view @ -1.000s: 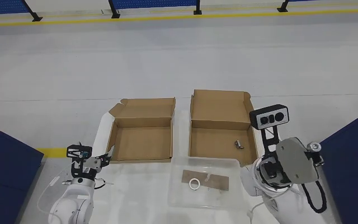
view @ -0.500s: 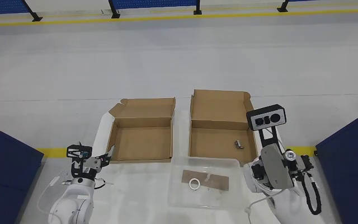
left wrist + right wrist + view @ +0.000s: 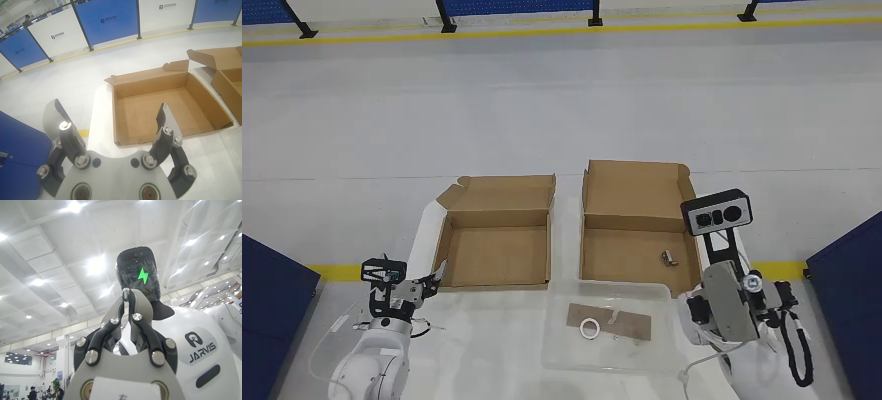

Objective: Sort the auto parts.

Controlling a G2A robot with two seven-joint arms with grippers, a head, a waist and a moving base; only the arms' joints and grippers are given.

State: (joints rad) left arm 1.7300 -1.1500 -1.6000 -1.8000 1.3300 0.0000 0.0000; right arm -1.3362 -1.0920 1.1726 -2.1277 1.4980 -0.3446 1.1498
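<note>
My left gripper [image 3: 111, 115] is open and holds nothing, hovering near the table's left edge [image 3: 432, 278] in front of the empty left cardboard box [image 3: 160, 130]. My right gripper [image 3: 127, 297] points upward, away from the table, and is shut on a small threaded metal part [image 3: 125, 294] at its fingertips. The right arm [image 3: 730, 300] stands beside the clear tray [image 3: 560, 352]. In the tray lie a white ring [image 3: 590, 327] and a flat cardboard piece [image 3: 627, 320]. The right cardboard box [image 3: 594, 270] holds a small metal part [image 3: 668, 257].
Both boxes stand side by side with lids folded back, the left box [image 3: 457, 275] behind the left gripper. The tray sits at the front centre of the white table [image 3: 492, 320]. Blue partitions flank the table at both sides.
The right arm has turned and drawn in towards the tray's right side. The left arm has not moved.
</note>
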